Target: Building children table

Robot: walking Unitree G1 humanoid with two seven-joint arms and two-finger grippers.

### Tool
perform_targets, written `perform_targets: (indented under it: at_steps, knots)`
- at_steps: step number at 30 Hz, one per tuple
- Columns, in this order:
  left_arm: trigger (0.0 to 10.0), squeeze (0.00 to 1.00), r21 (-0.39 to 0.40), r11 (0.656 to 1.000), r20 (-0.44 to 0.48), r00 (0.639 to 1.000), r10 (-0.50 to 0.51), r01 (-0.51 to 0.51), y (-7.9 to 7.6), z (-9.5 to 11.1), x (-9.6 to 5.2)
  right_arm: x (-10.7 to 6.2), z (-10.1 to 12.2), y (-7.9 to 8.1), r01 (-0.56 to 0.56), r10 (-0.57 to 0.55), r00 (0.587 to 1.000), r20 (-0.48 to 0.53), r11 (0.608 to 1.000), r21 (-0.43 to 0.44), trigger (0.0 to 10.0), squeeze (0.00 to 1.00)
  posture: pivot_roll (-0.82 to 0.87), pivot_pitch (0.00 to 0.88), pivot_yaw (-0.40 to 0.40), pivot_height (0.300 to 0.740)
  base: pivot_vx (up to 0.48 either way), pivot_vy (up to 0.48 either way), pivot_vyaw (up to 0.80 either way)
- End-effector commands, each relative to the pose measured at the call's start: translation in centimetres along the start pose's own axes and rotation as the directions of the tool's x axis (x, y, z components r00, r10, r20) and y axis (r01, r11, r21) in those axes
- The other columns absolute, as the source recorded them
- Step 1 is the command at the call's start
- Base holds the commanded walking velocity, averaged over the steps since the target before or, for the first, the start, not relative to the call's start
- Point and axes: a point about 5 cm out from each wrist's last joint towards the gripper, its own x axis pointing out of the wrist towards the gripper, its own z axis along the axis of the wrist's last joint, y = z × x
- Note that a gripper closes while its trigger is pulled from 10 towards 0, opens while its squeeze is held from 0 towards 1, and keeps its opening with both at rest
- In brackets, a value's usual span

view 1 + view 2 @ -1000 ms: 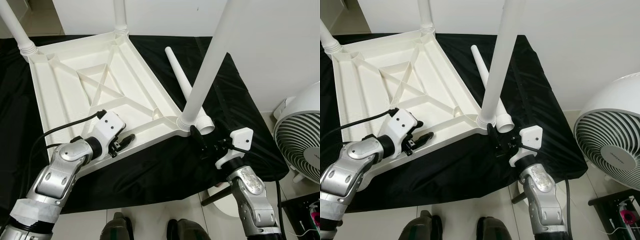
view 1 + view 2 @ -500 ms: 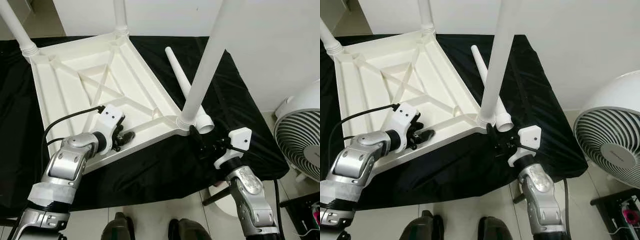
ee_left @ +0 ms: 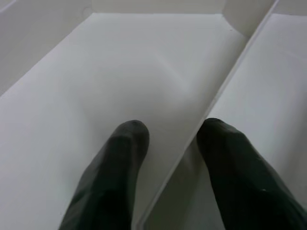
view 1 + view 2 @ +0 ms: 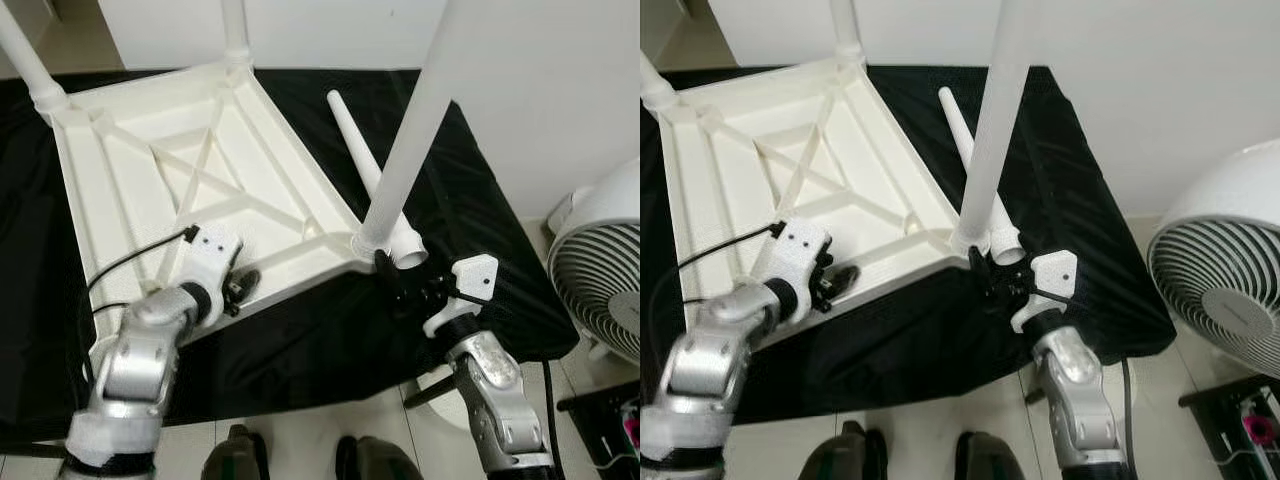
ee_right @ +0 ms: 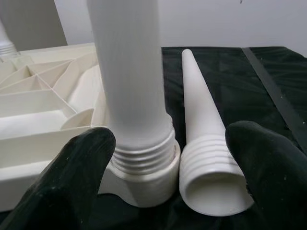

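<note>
The white children's table top [image 4: 200,170] lies upside down on a black cloth [image 4: 450,200], ribs facing up, with legs standing at its corners. The screwed-in leg [image 5: 129,72] at the near corner rises directly ahead of the right gripper [image 4: 395,283], between its two fingers [image 5: 76,177], which are spread wide around the threaded base without gripping it. A loose leg [image 5: 204,139] lies on the cloth just beside that base, its open threaded end also inside the spread of the fingers.

The left gripper [image 4: 238,287] sits at the table top's near edge, its fingers [image 3: 115,177] parted on either side of a thin rib [image 3: 216,100], holding nothing firmly that I can see.

Compared with a second ago, the left gripper has moved slightly down and sideways at the near edge. The right gripper has edged slightly closer to the screwed-in leg. A white fan [image 4: 600,270] stands on the floor beyond the right arm.
</note>
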Motion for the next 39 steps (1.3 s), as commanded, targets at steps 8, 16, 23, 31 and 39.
perform_targets:
  at_steps: [8, 16, 23, 31, 39]
  knots:
    - [0.0, 0.0, -0.023, 0.923, -0.104, 0.919, 0.381, -0.385, 1.5, -1.8, -1.4, 0.0, -0.2, 0.1, -0.014, 0.014, 1.0, -0.019, 1.0, 0.003, 10.0, 0.0, -0.01, 0.111, -0.02, 0.74, 0.0, 0.0, 0.0]
    - [3.2, 0.0, -0.043, 0.921, -0.084, 0.92, 0.384, -0.388, 0.8, -1.4, -1.0, 0.1, -0.2, 0.1, -0.017, 0.017, 1.0, -0.018, 1.0, 0.004, 10.0, 0.0, -0.01, 0.113, -0.022, 0.74, 0.0, 0.0, 0.0]
    - [10.0, 0.0, -0.011, 0.934, -0.017, 0.934, 0.358, -0.358, 0.6, 0.0, 0.0, 0.3, -0.2, 0.3, -0.019, 0.019, 1.0, -0.014, 1.0, 0.008, 10.0, 0.0, -0.01, 0.111, -0.02, 0.74, 0.0, 0.0, 0.0]
    - [10.0, 1.0, -0.019, 0.982, 0.201, 0.962, 0.186, -0.186, -0.7, 2.9, 0.2, 0.2, -0.2, 0.4, 0.001, -0.001, 1.0, -0.008, 1.0, 0.015, 10.0, 0.0, -0.02, 0.111, -0.001, 0.74, 0.0, 0.0, 0.0]
    - [10.0, 0.0, 0.058, 0.995, 0.323, 0.944, 0.061, -0.084, -0.8, 4.2, -0.8, 0.1, -0.3, 0.4, 0.008, -0.007, 1.0, -0.011, 1.0, 0.016, 10.0, 0.0, -0.02, 0.108, 0.001, 0.74, 0.0, 0.0, 0.0]
